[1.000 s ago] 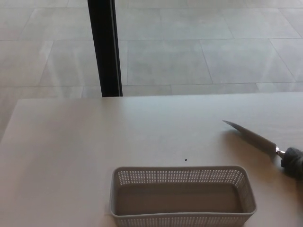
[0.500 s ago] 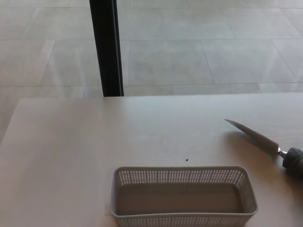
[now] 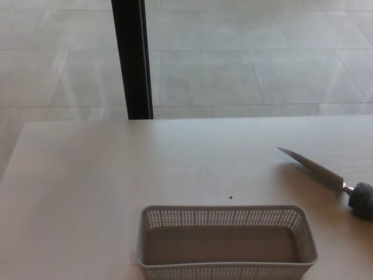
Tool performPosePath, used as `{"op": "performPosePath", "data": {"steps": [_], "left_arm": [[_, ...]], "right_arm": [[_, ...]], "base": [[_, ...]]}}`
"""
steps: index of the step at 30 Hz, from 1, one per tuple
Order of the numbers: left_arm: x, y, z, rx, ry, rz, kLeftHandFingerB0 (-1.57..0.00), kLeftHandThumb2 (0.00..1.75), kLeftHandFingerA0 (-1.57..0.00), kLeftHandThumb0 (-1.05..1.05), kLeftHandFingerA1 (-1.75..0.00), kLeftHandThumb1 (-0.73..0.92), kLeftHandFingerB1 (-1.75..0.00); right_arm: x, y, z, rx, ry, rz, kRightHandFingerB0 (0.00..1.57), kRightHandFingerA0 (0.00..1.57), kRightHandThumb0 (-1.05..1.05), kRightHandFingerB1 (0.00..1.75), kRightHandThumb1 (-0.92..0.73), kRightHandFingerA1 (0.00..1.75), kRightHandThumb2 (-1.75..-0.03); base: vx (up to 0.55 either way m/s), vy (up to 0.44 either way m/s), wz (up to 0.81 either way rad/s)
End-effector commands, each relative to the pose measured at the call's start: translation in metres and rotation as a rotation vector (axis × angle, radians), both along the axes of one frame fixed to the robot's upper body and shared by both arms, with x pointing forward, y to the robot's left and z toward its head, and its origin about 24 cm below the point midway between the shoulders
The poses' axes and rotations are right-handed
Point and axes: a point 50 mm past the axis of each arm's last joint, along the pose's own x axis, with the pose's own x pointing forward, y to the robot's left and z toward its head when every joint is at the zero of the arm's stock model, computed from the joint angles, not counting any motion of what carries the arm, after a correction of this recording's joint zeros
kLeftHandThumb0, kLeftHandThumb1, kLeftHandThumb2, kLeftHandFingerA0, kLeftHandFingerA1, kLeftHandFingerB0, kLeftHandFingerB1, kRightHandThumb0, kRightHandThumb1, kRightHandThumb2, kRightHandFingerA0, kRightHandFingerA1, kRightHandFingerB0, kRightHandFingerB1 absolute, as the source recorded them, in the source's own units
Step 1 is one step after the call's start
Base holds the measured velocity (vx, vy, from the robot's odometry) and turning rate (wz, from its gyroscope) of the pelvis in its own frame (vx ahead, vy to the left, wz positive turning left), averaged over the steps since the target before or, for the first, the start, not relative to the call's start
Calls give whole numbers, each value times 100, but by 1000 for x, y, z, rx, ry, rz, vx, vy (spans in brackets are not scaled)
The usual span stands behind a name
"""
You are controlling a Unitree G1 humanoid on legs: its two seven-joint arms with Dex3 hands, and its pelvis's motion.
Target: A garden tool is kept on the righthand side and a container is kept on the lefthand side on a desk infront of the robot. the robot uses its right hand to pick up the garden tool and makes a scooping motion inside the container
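Note:
The garden tool (image 3: 317,171) lies on the desk at the right, its narrow metal blade pointing up and to the left. Its dark handle (image 3: 362,202) runs off the right edge of the picture. A grey perforated container (image 3: 226,217) stands at the bottom centre of the desk, nothing inside it. The tool and the container are apart. Neither of my hands shows in the head view.
The pale desk (image 3: 105,175) fills the lower half. A small dark speck (image 3: 231,197) lies just behind the container. Beyond the desk's far edge there is tiled floor and a black vertical post (image 3: 133,58) at the upper left.
The whole picture has shifted slightly, so the camera moved. The tool and the container have kept their places on the desk.

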Motion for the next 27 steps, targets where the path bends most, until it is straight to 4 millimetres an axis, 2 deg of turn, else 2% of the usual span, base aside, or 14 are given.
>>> {"op": "performPosePath", "data": {"steps": [1,4,5,11,12,13,14,15,18,20,21,22,23,27], "left_arm": [[-4,10,7,30,3,9,-58,60,-62,-45,-61,64,-46],[-5,9,7,28,7,2,-60,59,-65,-46,-62,64,-47],[-6,9,6,24,8,6,-59,59,-64,-46,-61,64,-46],[-2,6,4,18,-2,9,-59,59,-68,-45,-64,64,-46],[-1,5,3,14,-3,9,-58,59,-68,-45,-65,64,-46],[-3,5,3,16,3,0,-57,60,-66,-48,-59,63,-45],[-3,5,4,17,-1,3,-56,60,-64,-47,-61,64,-45],[-3,6,4,15,-9,2,-60,59,-63,-48,-62,63,-48],[-4,5,4,8,-18,10,-63,59,-69,-46,-72,63,-49],[-4,4,3,8,-20,15,-64,59,-71,-45,-75,63,-50],[-4,4,3,8,-21,18,-64,59,-71,-45,-75,63,-50],[-3,4,3,6,-18,21,-64,58,-72,-45,-76,62,-49],[-3,5,3,7,-18,24,-60,58,-75,-46,-90,62,-48],[-1,6,5,13,-13,2,-62,59,-70,-47,-71,63,-49]], "right_arm": [[-103,-68,-4,533,-327,-348,0,0,-105,11,-82,0,-55],[-141,-82,-39,651,-482,-544,0,0,-105,2,-79,0,-56],[-150,-85,-49,660,-477,-636,0,0,-105,44,-59,52,-106],[-188,-80,-119,847,-569,-999,0,0,-99,43,-55,55,-89],[-191,-77,-129,873,-601,-1047,0,0,-86,0,-76,19,-60],[-196,-68,-147,859,-540,-1107,0,0,-83,0,-74,33,-61],[-197,-64,-155,818,-491,-1123,0,0,-79,0,-70,132,-56],[-198,-59,-161,810,-463,-1125,0,0,-78,5,-68,88,-61],[-202,-46,-181,870,-338,-1108,0,0,-74,5,-71,39,-57],[-203,-36,-194,999,-300,-1106,0,0,-80,48,-45,61,-89],[-204,-35,-196,1019,-302,-1108,0,0,-80,48,-45,61,-89],[-205,-32,-199,1043,-288,-1108,0,0,-81,13,-66,54,-63],[-206,-29,-202,1050,-261,-1097,0,0,-91,46,-49,59,-90],[-208,-22,-210,1164,-278,-1059,0,0,-84,49,-47,60,-89]], "base": [[0,0,0],[0,0,0],[0,0,0],[0,0,0],[0,0,0],[0,0,0],[0,0,0],[0,0,0],[0,0,0],[0,0,0],[0,0,0],[0,0,0],[0,0,0],[0,0,0]]}}
